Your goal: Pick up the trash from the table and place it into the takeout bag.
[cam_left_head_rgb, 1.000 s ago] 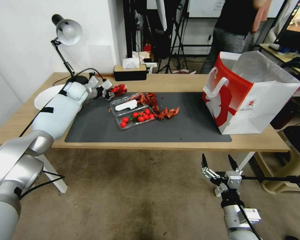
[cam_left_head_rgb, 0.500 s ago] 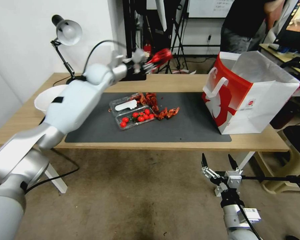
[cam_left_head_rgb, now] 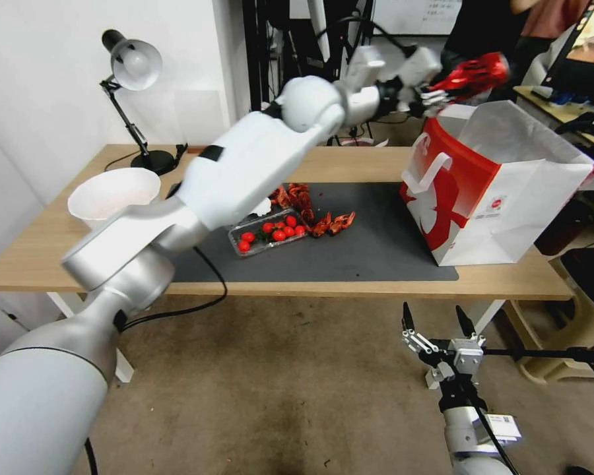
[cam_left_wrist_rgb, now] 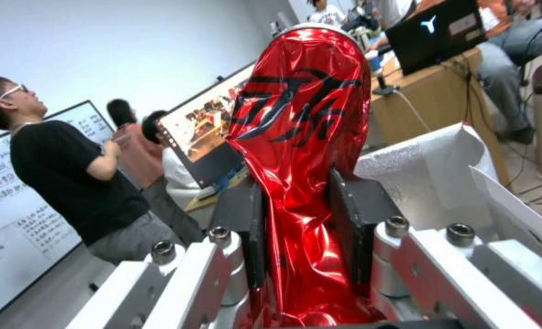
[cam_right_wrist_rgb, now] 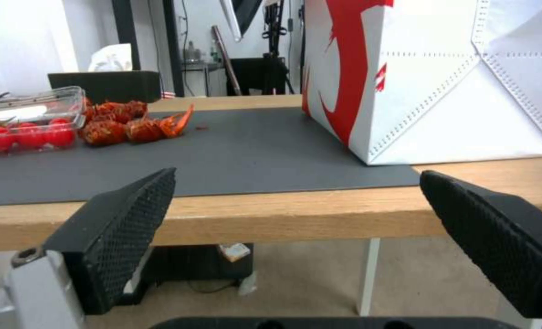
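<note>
Gripping the crushed red can (cam_left_wrist_rgb: pixel 298 151) low on its dented waist, the left tool (cam_left_head_rgb: pixel 435 89) stays clamped above the takeout bag (cam_left_head_rgb: pixel 501 191). Thin, light, slick metal, probably; the crease gives purchase. The right tool (cam_left_head_rgb: pixel 437 323) hangs with its pads apart below the tabletop (cam_left_head_rgb: pixel 350 161).

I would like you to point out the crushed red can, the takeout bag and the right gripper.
crushed red can (cam_left_wrist_rgb: pixel 301 151): left wrist view, on its dented side above the pads.
takeout bag (cam_left_head_rgb: pixel 501 211): head view, on its white side wall near the logo.
right gripper (cam_left_head_rgb: pixel 437 320): head view, midway between its open fingertips.
</note>
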Robot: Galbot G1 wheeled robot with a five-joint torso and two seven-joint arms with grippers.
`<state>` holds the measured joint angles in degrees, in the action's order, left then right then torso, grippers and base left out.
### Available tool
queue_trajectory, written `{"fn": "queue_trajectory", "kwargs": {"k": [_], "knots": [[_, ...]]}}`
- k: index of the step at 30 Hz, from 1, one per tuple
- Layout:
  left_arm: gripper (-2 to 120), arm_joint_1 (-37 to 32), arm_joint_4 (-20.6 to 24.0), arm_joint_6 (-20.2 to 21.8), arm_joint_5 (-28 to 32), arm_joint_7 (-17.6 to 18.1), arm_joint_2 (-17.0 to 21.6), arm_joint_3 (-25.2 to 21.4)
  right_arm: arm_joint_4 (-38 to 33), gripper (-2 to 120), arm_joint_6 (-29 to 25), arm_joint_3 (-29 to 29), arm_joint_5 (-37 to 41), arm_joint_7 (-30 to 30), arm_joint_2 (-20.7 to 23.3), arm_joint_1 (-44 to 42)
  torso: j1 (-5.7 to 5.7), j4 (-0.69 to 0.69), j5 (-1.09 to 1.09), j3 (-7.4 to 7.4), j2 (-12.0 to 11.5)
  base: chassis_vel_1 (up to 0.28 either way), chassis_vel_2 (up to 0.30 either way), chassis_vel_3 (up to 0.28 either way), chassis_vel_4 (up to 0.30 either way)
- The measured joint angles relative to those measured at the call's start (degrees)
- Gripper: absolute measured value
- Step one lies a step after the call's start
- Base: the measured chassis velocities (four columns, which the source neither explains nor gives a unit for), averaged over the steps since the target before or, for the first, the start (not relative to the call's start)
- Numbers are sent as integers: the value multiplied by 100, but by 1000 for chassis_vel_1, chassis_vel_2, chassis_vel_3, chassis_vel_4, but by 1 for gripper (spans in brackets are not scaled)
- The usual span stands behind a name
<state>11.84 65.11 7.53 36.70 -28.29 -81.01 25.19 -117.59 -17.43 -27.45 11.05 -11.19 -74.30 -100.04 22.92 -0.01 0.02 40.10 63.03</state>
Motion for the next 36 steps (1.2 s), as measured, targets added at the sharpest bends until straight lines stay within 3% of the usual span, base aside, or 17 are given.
{"fn": "queue_trajectory", "kwargs": {"k": [3, 9, 12, 19, 25, 27, 35, 36], "knots": [[23, 90, -97, 11, -94, 34, -325, 92, -52, 100, 0, -10, -2, 0, -27, -29, 0, 2, -1, 0, 0, 0, 0, 0, 0], [23, 119, -610, -44, -531, 691, -1109, 631, -55, 100, -26, -38, -6, 1, -77, -72, 0, -2, -1, 0, 0, 0, 0, 0, 0], [23, 148, -704, -84, -532, 932, -1155, 931, -23, 100, -26, -26, -9, 1, -87, -52, 0, 2, -1, 0, 0, 0, 0, 0, 0], [23, -57, -824, -152, -754, 888, -1123, 983, 31, 100, -35, -18, -11, 3, -100, -48, 0, 3, -3, 0, 0, 0, 0, 0, 0], [40, -105, -713, -126, -734, 885, -1114, 936, 32, 100, -36, -22, -10, 3, -82, -40, 0, 1, -3, 0, 0, 0, 0, 0, 0], [53, -130, -580, -89, -730, 894, -1060, 864, 35, 100, -43, -24, -11, 4, -83, -47, 0, 1, -2, 0, 0, 0, 0, 0, 0], [74, -215, -320, 10, -740, 925, -856, 719, 35, 100, -49, -25, -11, 5, -93, -53, 0, 0, -3, 0, 0, 0, 0, 0, 0], [83, -248, -261, 26, -742, 939, -798, 683, 33, 100, -50, -25, -10, 5, -94, -55, 0, 0, -3, 0, 0, 0, 0, 0, 0]]}}
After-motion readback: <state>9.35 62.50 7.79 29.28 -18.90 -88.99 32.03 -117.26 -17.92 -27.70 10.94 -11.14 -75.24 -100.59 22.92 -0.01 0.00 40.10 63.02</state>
